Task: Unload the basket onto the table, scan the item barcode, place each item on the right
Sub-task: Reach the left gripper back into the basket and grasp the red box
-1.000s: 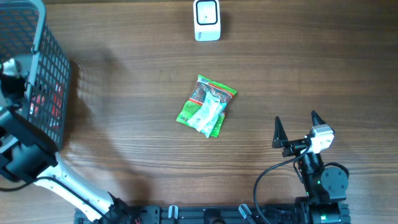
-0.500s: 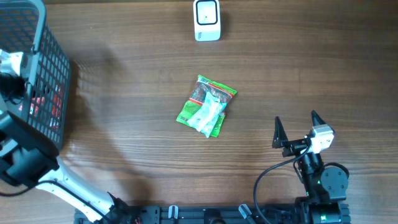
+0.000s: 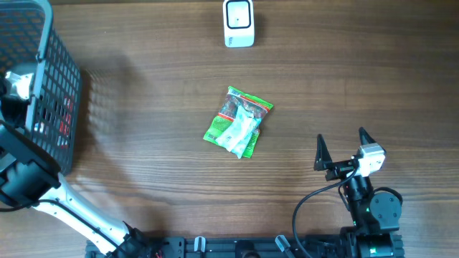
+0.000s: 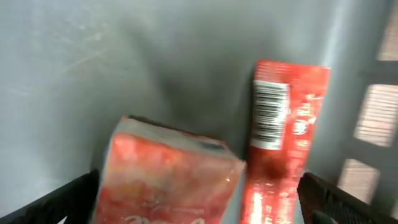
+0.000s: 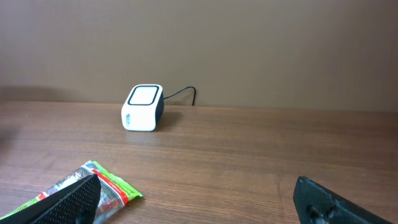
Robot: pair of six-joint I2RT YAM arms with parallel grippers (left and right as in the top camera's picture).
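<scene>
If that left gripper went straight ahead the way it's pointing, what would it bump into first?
Probably the red box, centred ahead of the open left gripper inside the basket; the barcoded red sachet lies just beside it. Depth is unclear.

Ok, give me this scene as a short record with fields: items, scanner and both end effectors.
Scanner: small white boxy barcode scanner, far edge of wooden table
Table item: green crinkled plastic packet, mid-table, untouched
Basket: grey plastic mesh basket, left side
Basket contents: red carton; red sachet, barcode visible
Left end effector: open, inside basket over red carton, empty
Right end effector: open, front right, empty
</scene>
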